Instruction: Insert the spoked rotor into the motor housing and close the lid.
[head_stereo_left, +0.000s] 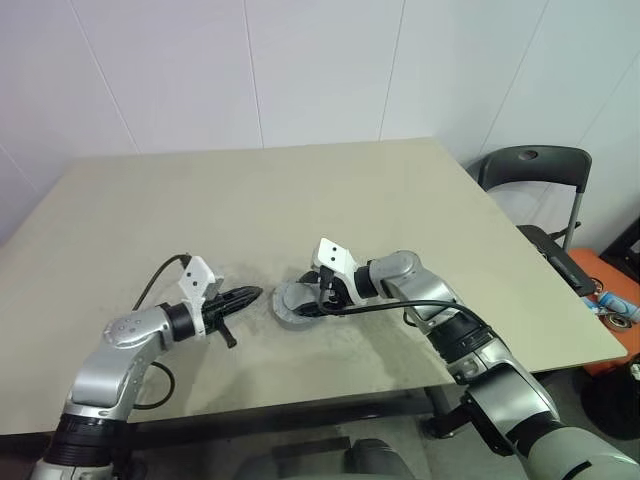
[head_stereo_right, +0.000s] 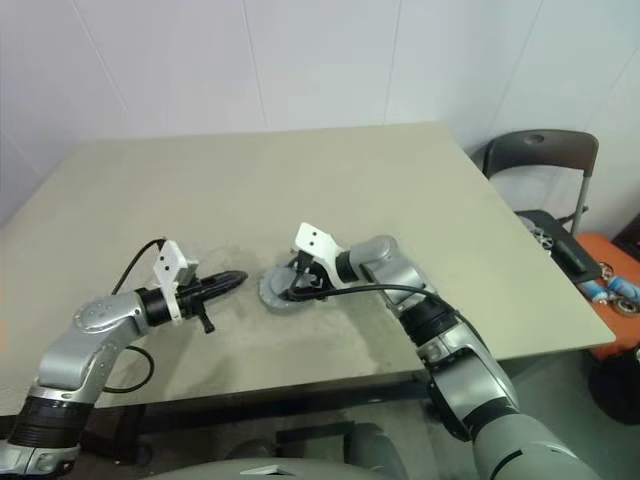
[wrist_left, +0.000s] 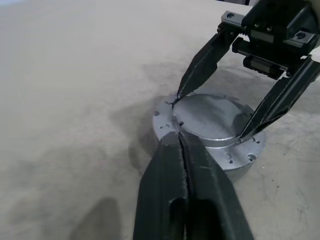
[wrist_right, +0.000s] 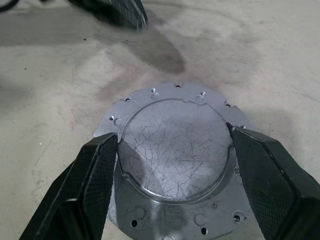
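While the left tool (wrist_left: 182, 145) hangs pinched shut just beside it, the motor housing (wrist_right: 175, 165) sits on the table (head_stereo_left: 300, 190) with its scratched grey lid (wrist_left: 212, 117) on top, hiding whatever is inside. The right tool (wrist_right: 172, 150) straddles the lid's raised centre, fingers (wrist_right: 92, 172) wide at its rim. No writing is readable.
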